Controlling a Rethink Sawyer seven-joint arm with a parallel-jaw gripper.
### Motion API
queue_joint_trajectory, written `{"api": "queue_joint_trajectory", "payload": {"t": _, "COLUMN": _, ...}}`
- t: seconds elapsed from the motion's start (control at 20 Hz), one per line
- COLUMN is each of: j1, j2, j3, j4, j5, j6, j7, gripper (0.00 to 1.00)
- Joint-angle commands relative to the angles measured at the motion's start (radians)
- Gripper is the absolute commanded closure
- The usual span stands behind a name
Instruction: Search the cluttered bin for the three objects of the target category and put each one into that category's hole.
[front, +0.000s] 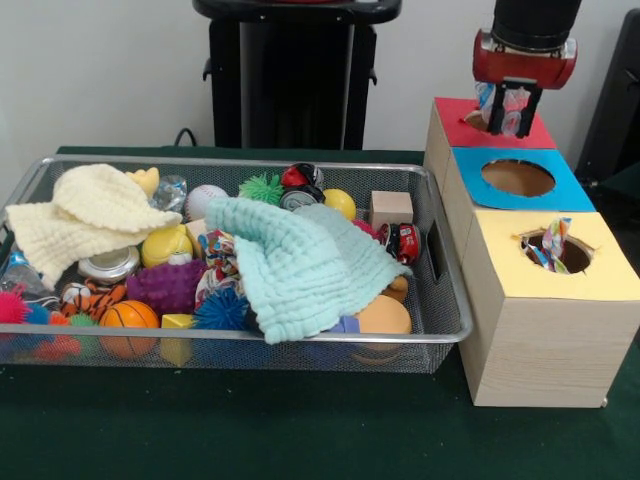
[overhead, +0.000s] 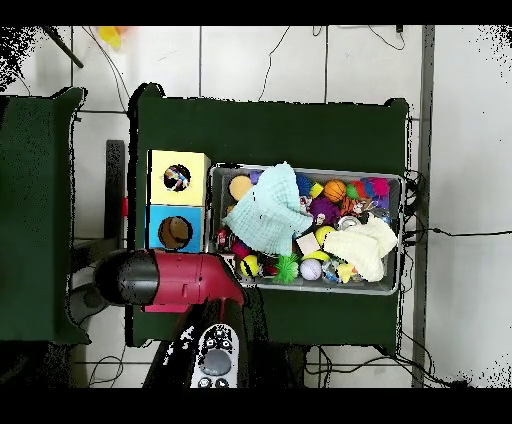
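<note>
Surface covered in dark green cloth; white wall behind it. Black stand against the wall, with a black cable looping just left of it.

Overhead: grey-white tiled floor with thin cables trailing across it.

Among the clutter:
- Mint cloth, crumpled and draped over several toys.
- Cream cloth, folded, at the opposite end.
- Small basketball, near the cream cloth.
- Green spiky ball.
- Plain wooden cube.
</note>
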Motion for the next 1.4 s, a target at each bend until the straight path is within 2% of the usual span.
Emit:
{"api": "queue_joint_trajectory", "payload": {"t": 0.05, "j1": -0.017, "j2": 0.086, "j3": -0.002, "j4": -0.083, "j5": 0.056, "j6": -0.103, "j7": 0.248, "gripper": 1.0}}
{"api": "queue_joint_trajectory", "payload": {"t": 0.4, "j1": -0.001, "j2": 0.092, "j3": -0.024, "j4": -0.147, "j5": 0.048, "j6": -0.049, "j7": 0.256, "gripper": 1.0}}
{"api": "queue_joint_trajectory", "payload": {"t": 0.75, "j1": 0.012, "j2": 0.081, "j3": -0.038, "j4": -0.16, "j5": 0.061, "j6": -0.007, "j7": 0.271, "gripper": 1.0}}
{"api": "queue_joint_trajectory", "payload": {"t": 0.95, "j1": 0.044, "j2": 0.074, "j3": -0.07, "j4": -0.215, "j5": 0.063, "j6": 0.093, "j7": 0.305, "gripper": 1.0}}
{"api": "queue_joint_trajectory", "payload": {"t": 1.4, "j1": 0.039, "j2": 0.106, "j3": -0.075, "j4": -0.296, "j5": 0.076, "j6": 0.146, "j7": 0.284, "gripper": 1.0}}
